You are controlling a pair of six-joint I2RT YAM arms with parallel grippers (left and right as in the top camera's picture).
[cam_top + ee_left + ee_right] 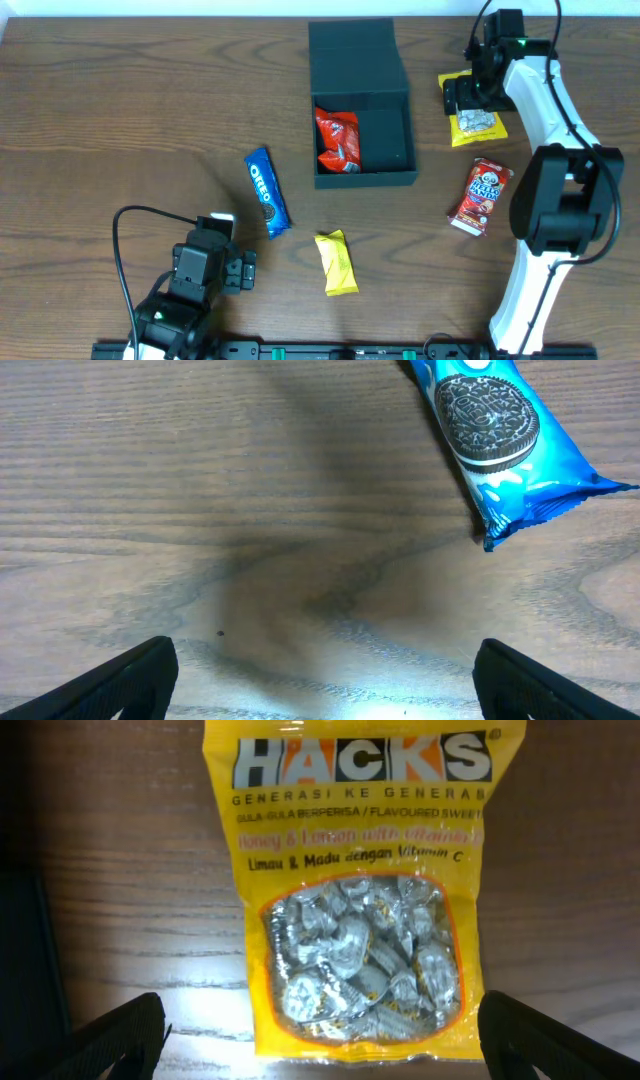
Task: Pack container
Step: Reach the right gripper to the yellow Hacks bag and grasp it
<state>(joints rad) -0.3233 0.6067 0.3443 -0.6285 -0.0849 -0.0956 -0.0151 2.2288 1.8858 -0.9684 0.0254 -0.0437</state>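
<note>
The container point(365, 181), a dark square box, stands open at the table's centre with its lid folded back. A red snack packet point(337, 140) lies inside on its left side. My right gripper point(466, 98) hovers open over a yellow Hacks candy bag point(478, 126) to the right of the box. In the right wrist view the bag point(360, 870) lies flat on the table, its lower end between the wide-apart fingers of my right gripper point(325, 1050). My left gripper point(240, 270) stays open at the front left, just below a blue Oreo packet point(267, 192). The left wrist view shows only bare table between its fingers point(130, 680), with the Oreo packet point(500, 440) ahead to the right.
A yellow bar packet point(336, 263) lies in front of the box. A red Hello Panda packet point(481, 196) lies right of the box, beside the right arm's elbow. The wooden table point(120, 110) stretches left of the box.
</note>
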